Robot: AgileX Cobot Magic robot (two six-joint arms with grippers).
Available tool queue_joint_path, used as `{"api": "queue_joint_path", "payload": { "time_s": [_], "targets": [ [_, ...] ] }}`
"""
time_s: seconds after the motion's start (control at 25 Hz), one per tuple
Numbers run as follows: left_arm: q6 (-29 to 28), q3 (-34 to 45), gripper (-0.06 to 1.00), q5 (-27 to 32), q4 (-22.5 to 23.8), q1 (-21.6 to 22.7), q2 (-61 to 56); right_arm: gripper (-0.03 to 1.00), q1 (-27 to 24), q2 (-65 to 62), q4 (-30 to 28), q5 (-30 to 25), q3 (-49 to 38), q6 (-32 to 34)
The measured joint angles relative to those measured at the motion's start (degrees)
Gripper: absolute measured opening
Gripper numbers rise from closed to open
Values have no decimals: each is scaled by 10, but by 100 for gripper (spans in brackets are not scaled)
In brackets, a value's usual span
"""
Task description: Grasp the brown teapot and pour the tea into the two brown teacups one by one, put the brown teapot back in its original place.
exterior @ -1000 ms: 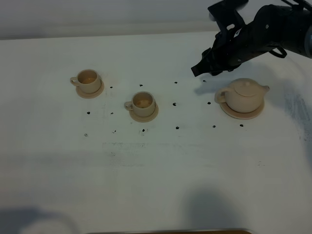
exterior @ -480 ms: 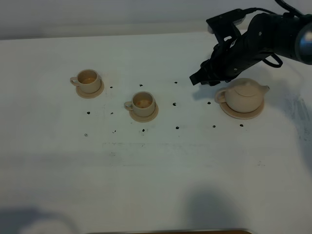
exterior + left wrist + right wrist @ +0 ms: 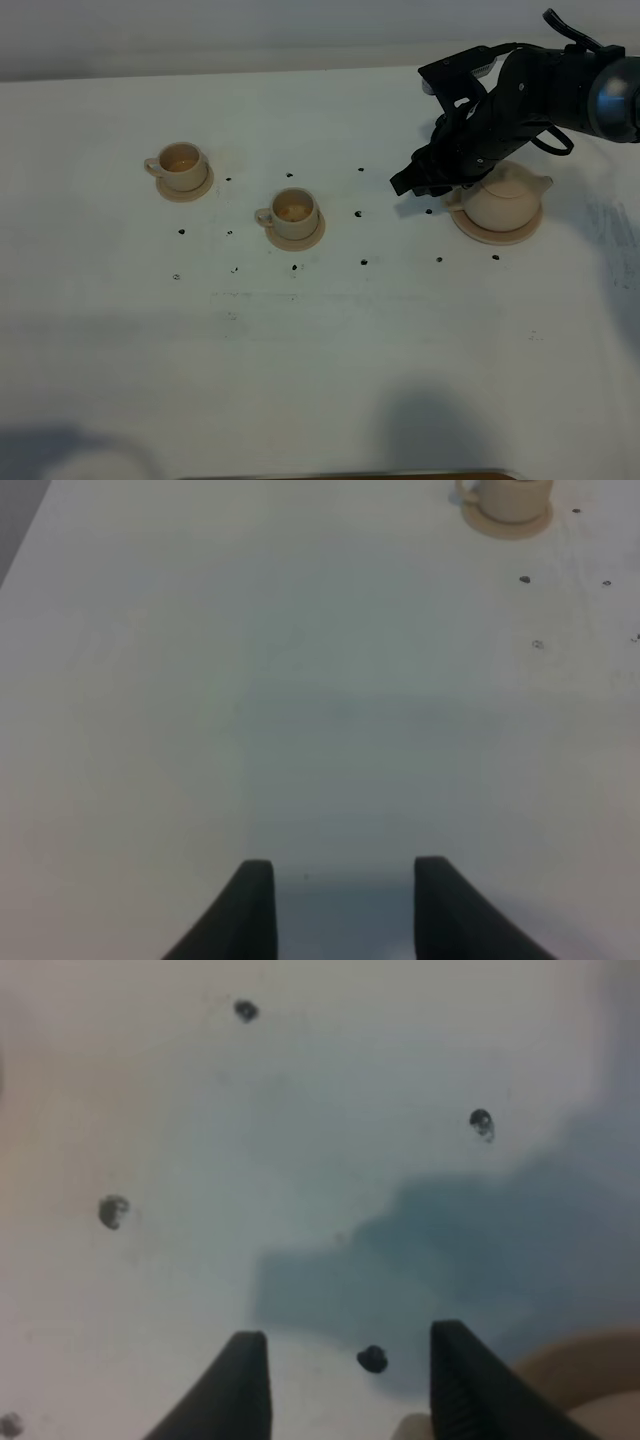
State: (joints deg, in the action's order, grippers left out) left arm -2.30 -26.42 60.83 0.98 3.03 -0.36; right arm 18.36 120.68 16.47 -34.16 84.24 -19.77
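Hovering R gripper [image 3: 408, 184], jaws apart, just beside brown teapot [image 3: 507, 200] on its wide saucer [image 3: 497, 236].
White table [image 3: 320, 340] w/ scattered black dots [image 3: 359, 214], grey shadows [image 3: 400, 1260]; L gripper [image 3: 345, 905] spread too, high over it.

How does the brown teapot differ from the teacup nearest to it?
The teapot is much bigger and lidded; the teacup is small and open-topped. The right gripper hangs close beside the teapot and hides part of it; the teacup stands in full view. Both are beige-tan and upright.
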Motion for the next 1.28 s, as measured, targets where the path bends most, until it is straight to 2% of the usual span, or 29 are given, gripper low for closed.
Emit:
{"api": "queue_joint_path", "payload": {
  "time_s": [0.72, 1.28],
  "targets": [
    [0, 0, 31, 0, 0, 0, 0, 39, 0, 0, 4, -93, 6, 0],
    [0, 0, 31, 0, 0, 0, 0, 38, 0, -10, -2, -137, 7, -17]
  ]
}}
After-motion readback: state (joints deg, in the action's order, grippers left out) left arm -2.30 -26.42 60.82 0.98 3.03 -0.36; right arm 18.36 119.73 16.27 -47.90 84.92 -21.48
